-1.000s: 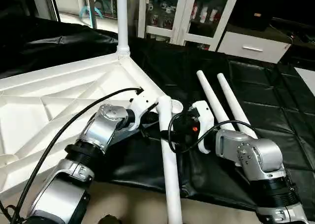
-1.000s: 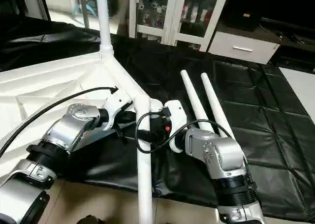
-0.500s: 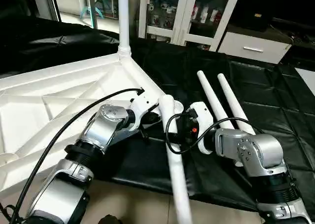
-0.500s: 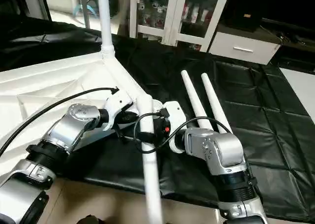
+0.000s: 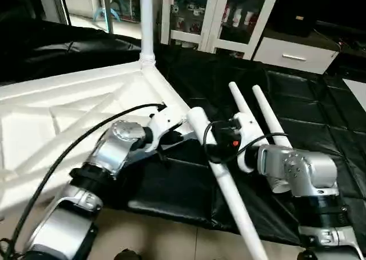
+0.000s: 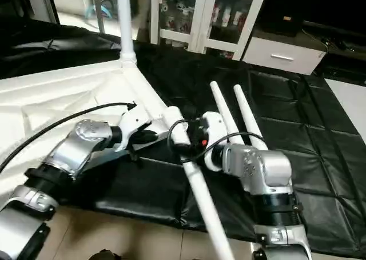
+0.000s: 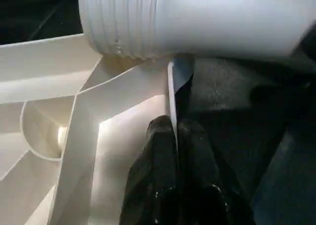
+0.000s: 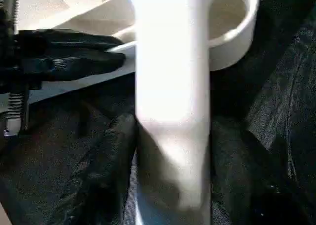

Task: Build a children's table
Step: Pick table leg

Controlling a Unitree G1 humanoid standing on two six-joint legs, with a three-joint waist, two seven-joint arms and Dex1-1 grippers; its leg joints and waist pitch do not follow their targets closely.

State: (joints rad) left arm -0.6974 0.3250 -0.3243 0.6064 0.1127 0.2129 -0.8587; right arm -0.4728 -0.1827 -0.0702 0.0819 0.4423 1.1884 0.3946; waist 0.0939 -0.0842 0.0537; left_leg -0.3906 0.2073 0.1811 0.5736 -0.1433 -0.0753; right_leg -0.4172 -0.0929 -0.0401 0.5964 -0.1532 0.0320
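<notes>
So the white plastic rectangular table top [image 5: 68,117] is lying upside down on the black padded floor mat [image 5: 320,128], ribbed X-braced underside facing up, with one long tapered white tube leg already standing upright [image 5: 146,20] in the far corner socket. The left gripper [image 7: 174,136] has its two black fingers pinched together on the thin edge wall of the top, right by the near corner (you can see the plastic rim sandwiched between them in the left wrist view). The right gripper [image 8: 168,146] has its fingers around a second white tube leg [image 5: 220,168], one on each side of it and hugging the tube. That leg is tilted, threaded end [image 7: 123,22] up by the round corner socket [image 8: 232,32] and just above it, the other end slanting down toward the near edge of the mat. Two more spare white legs [image 5: 257,114] lie side by side on the mat just past the right arm. A white glass-door cabinet [image 5: 226,14] stands at the back.
</notes>
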